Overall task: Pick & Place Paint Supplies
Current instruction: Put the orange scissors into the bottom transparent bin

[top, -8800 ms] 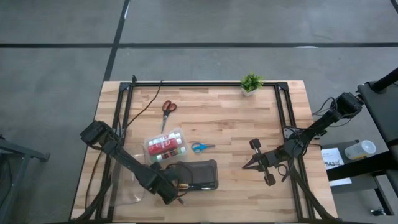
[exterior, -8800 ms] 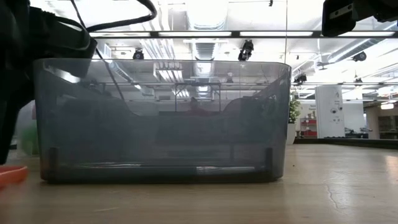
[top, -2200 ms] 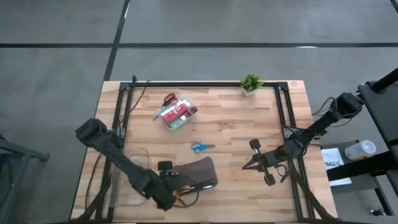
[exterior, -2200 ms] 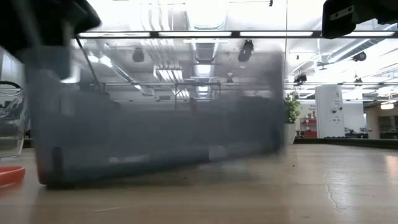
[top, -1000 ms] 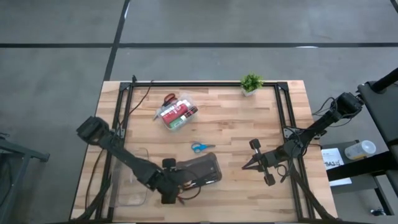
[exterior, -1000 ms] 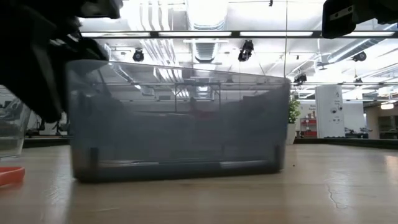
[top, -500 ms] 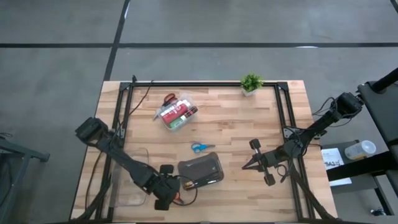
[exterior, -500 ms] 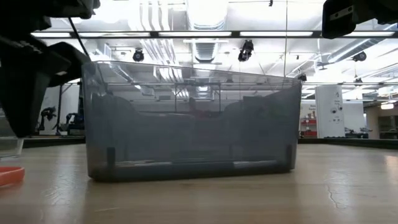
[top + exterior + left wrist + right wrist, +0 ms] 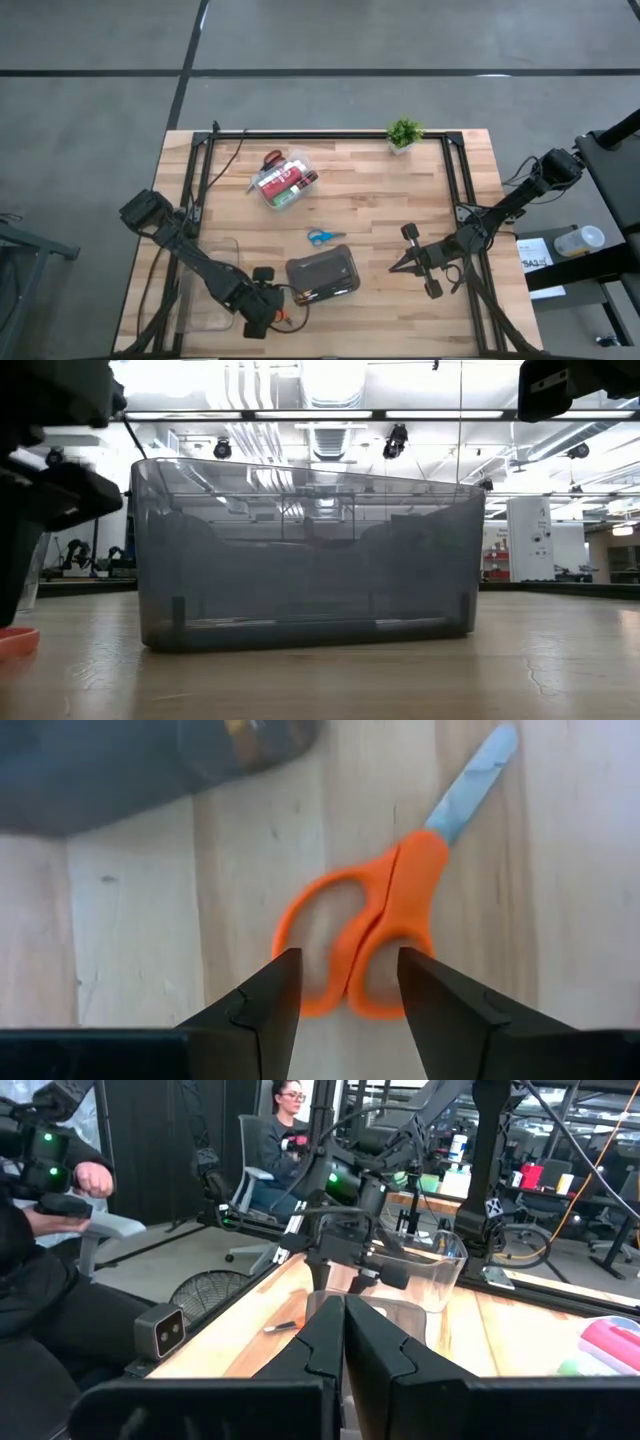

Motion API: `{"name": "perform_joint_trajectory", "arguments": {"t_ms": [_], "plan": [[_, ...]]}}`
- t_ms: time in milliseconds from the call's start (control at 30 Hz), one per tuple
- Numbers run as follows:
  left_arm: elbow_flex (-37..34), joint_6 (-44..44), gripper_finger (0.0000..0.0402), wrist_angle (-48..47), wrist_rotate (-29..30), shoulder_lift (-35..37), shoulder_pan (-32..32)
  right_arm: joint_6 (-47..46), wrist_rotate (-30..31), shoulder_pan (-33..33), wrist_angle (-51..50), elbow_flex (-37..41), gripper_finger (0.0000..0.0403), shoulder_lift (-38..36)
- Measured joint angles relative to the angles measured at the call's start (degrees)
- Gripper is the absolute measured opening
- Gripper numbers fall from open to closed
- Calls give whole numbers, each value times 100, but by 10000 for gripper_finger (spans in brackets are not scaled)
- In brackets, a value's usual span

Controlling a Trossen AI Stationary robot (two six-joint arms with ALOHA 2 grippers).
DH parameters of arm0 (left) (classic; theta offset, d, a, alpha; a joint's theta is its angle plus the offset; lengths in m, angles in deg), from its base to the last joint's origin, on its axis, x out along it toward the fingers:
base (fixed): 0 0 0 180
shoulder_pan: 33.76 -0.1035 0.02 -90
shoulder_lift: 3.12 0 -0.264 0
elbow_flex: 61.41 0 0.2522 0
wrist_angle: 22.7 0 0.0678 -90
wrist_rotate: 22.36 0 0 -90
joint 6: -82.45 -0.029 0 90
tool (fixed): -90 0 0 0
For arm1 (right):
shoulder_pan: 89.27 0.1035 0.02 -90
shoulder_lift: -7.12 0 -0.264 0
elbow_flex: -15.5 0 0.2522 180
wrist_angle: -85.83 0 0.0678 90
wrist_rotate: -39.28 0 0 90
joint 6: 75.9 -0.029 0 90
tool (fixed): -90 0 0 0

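The orange-handled scissors [image 9: 370, 935] lie flat on the table near its near edge [image 9: 285, 318], blades pointing away from my left gripper. My left gripper [image 9: 345, 995] hovers over them, open, one finger on each side of the handle loops, touching nothing. The dark grey case [image 9: 322, 275] stands just to the right of it [image 9: 300, 560]. The blue scissors [image 9: 322, 237] lie beyond the case. The red, white and green tubes sit in a clear box [image 9: 285, 182], with the red scissors [image 9: 270, 158] beside it. My right gripper [image 9: 400, 265] waits shut right of the case.
An open clear box [image 9: 210, 290] stands left of my left gripper. A small potted plant [image 9: 404, 132] sits at the far edge. A black frame [image 9: 455, 200] runs around the tabletop. Bare wood lies between the case and my right gripper. People sit beyond the table [image 9: 285, 1130].
My left gripper has drawn back from the left end of the dark grey case, moving toward the table's near edge until it stands over the orange scissors. The case slid a little to the right and turned slightly, then came to rest.
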Motion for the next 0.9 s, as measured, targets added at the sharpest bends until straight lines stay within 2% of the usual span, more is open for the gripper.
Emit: {"name": "perform_joint_trajectory", "arguments": {"t_ms": [233,700,900], "plan": [[-244,133,177,89,-26,22,-179,-1,0,0,2,0,8,0],[-243,110,177,-1042,2,106,-1100,-1,0,2,2,0,8,0],[-298,90,177,-1679,478,351,-1495,-1,0,7,0,0,8,0]]}}
